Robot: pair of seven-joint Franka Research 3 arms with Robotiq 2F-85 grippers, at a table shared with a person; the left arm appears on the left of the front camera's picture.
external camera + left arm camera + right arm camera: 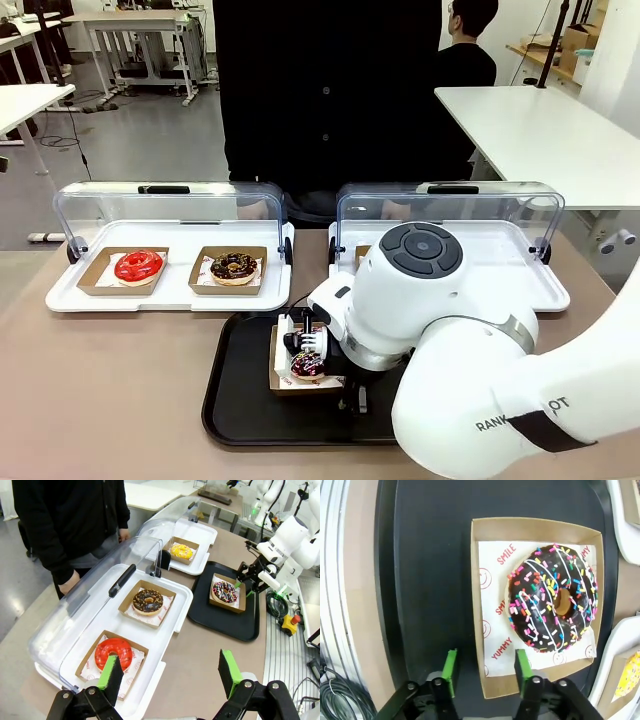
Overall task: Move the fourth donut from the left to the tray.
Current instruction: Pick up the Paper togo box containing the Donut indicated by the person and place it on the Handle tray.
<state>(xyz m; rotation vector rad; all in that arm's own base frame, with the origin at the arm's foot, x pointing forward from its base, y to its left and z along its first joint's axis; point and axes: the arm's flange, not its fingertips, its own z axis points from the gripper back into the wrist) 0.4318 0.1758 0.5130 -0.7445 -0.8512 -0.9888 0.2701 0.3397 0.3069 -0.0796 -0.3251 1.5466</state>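
1. The donut [552,597], in its holder [535,530], sits on the tray [430,555].
2. The right hand [485,672], open, straddles the holder's edge, gripping nothing.
3. The left wrist view shows the left hand [170,672] open and empty above the worktop [210,650].

Our right arm [450,330] is glossy white with a dark grey round cap. Our black grippers carry green pads [229,672]. The person [330,90] wears black.

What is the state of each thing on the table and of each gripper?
Fourth donut: in its cardboard holder, resting on the black tray.
Right gripper: open, fingers astride the holder's wall.
Left gripper: open, empty.
Clear lids: both raised.
Red donut, chocolate donut, yellow donut: in holders on white trays.
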